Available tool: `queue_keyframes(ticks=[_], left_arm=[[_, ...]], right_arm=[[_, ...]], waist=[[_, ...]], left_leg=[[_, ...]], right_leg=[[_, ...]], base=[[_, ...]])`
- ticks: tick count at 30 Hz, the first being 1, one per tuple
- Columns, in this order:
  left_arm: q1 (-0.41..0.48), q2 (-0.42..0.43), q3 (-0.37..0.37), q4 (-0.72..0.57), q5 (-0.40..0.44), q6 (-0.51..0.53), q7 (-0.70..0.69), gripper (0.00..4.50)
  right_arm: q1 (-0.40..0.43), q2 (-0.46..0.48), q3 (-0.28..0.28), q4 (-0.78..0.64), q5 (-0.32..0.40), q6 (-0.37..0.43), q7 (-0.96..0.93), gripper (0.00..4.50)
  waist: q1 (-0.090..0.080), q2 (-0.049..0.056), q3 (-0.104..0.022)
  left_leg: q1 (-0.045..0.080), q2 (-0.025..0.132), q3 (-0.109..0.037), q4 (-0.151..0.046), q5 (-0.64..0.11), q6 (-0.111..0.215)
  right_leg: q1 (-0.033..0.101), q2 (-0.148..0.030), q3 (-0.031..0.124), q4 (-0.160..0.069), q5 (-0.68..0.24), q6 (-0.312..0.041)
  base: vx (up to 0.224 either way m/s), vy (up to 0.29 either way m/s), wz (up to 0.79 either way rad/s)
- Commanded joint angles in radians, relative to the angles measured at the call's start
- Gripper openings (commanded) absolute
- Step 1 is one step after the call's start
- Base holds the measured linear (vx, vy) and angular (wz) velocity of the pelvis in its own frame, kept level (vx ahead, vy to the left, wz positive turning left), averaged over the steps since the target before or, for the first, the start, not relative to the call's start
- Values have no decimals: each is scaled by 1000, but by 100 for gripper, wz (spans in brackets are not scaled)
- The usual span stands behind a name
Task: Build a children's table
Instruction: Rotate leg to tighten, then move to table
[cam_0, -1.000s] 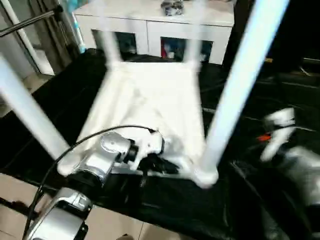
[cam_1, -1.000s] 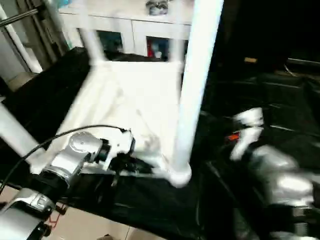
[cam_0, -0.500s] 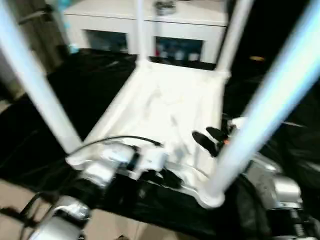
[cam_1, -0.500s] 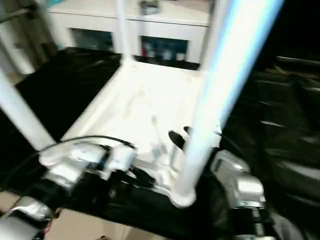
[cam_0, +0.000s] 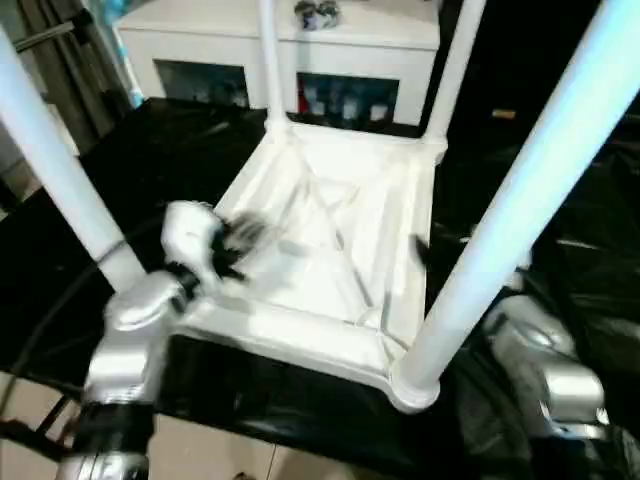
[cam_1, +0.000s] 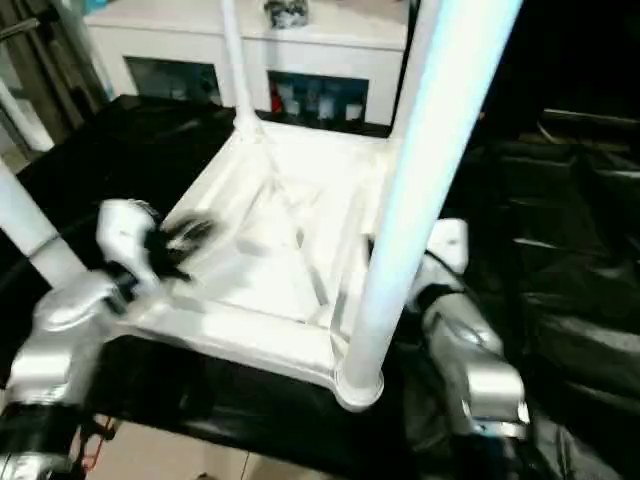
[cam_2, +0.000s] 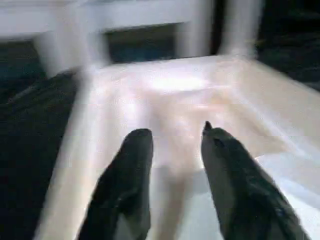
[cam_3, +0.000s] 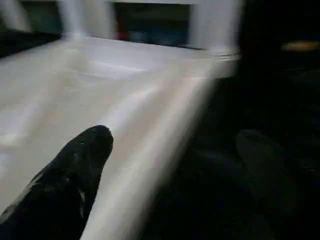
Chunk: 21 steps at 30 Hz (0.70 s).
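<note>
Tabletop (cam_0: 330, 250), white plastic, lying upside down on the black-draped surface (cam_0: 150, 160) ahead of me, ribbed underside facing up. Legs, four white tubes, all standing upright in the corner sockets: near-right leg (cam_0: 500, 230), near-left leg (cam_0: 60, 170), far-left leg (cam_0: 268, 60), far-right leg (cam_0: 452, 70). My left hand (cam_2: 172, 150) hovers over the near-left part of the ribbed underside, its two black fingers (cam_2: 127, 170) parted with a clear gap between them and nothing in the gap; the head views show it blurred at the end of the silver forearm (cam_0: 130, 330). My right hand (cam_3: 175, 145) sits at the tabletop's right edge, just behind the near-right leg, fingers spread wide: one black finger (cam_3: 75, 165) lies over the white rim side, the other is a dark shape over the black covering, and I see nothing gripped between them. White cabinet (cam_0: 280, 50) with glass doors stands beyond the surface, a small glinting item (cam_0: 315, 14) on its top, too blurred for me to identify.
</note>
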Motion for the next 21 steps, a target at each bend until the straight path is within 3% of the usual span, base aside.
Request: queue_keyframes(ticks=[1, 3, 5, 7, 8, 11, 12, 13, 14, 15, 16, 17, 18, 19, 20, 21], left_arm=[[41, -32, 22, -91, -62, 26, 36, 188], [125, -83, -1, -173, -17, -15, 114, 188], [175, -99, -36, -188, 18, -34, 128, 188], [209, -93, -69, -187, 44, -60, 124, 188], [236, -92, -88, -196, 66, -61, 132, 188], [259, -103, -95, -220, 79, -29, 155, 188], [262, -109, -94, -236, 66, -11, 168, 188], [261, -110, -94, -242, 60, -3, 169, 188], [261, -110, -97, -248, 58, 1, 173, 188], [255, -105, -103, -246, 72, 7, 184, 188], [249, -100, -106, -242, 84, 25, 194, 188], [247, -99, -108, -241, 88, 32, 198, 188], [246, -96, -110, -239, 91, 36, 202, 188], [243, -91, -116, -235, 92, 26, 197, 188], [243, -87, -123, -234, 92, -1, 189, 188], [243, -87, -123, -234, 92, -4, 189, 188]], right_arm=[[27, -12, 8, -52, -29, 43, -19, 443], [78, -2, 16, -112, -26, 82, -29, 443], [125, 14, 12, -143, -12, 61, -22, 443], [158, 28, 6, -156, 3, 42, -17, 443], [176, 37, 1, -159, 11, 37, -24, 443], [182, 37, 6, -165, 7, 46, -39, 443], [177, 41, 3, -169, 8, 62, -47, 443], [175, 40, 3, -170, 5, 67, -49, 443], [174, 40, 3, -172, 0, 72, -50, 443], [173, 39, 3, -170, -3, 72, -51, 443], [172, 37, 4, -168, -10, 73, -53, 443], [171, 36, 4, -166, -12, 73, -54, 443], [172, 35, 5, -166, -14, 73, -55, 443], [170, 36, 1, -160, -14, 69, -58, 443], [169, 29, -8, -139, -23, 60, -75, 443], [169, 28, -9, -136, -24, 59, -77, 443]], waist=[[1, 6, -55], [0, 1, -56], [1, -3, -57], [0, -3, -56], [-1, -4, -51], [-7, -4, -47], [-10, -13, -48], [-9, -10, -51], [-10, -11, -59], [-11, -9, -84], [-10, -9, -110], [-11, -11, -111], [-12, -11, -112], [-10, -11, -111], [-17, -2, -79], [-27, 5, -64]], left_leg=[[7, 2, 6, -73, -215, -9], [0, 8, 5, -72, -202, 5], [-2, 6, 7, -69, -196, 22], [-1, 5, 6, -73, -219, 28], [-2, 6, 4, -78, -259, 18], [0, 6, 2, -82, -299, -1], [-5, 5, 3, -79, -270, 1], [-13, 4, 1, -75, -206, 7], [-27, -5, 8, -56, -21, 52], [-40, -24, 10, -19, 242, 133], [-47, -49, 14, 14, 433, 229], [-70, -57, 12, 18, 428, 300], [-77, -57, 12, 19, 385, 320], [-77, -51, 13, 17, 289, 330], [-48, -20, 15, -5, -204, 249], [-24, -12, 11, -13, -382, 185]], right_leg=[[44, -18, 25, -71, -231, -144], [48, -16, 25, -72, -157, -151], [48, -15, 24, -73, -134, -143], [45, -15, 24, -80, -179, -127], [42, -15, 24, -84, -248, -108], [37, -14, 24, -89, -300, -87], [36, -13, 26, -89, -274, -88], [34, -12, 26, -82, -202, -104], [25, 0, 18, -73, 21, -154], [13, 13, 5, -42, 333, -211], [3, 27, -7, -25, 595, -252], [-15, 24, -17, -37, 634, -281], [-21, 20, -21, -45, 586, -289], [-26, 16, -23, -60, 462, -292], [-41, 3, -40, -123, -261, -220], [-47, 4, -54, -136, -500, -149]], base=[[0, 0, 0], [0, 0, 0], [0, 0, 0], [0, 0, 0], [0, 0, 0], [0, 0, 0], [0, 0, 0], [0, 0, 0], [0, 0, 0], [0, 0, 0], [0, 0, 0], [-59, 1, -2], [-110, 20, -1], [-110, 20, -1], [-142, 42, 1], [-189, 45, -7]])
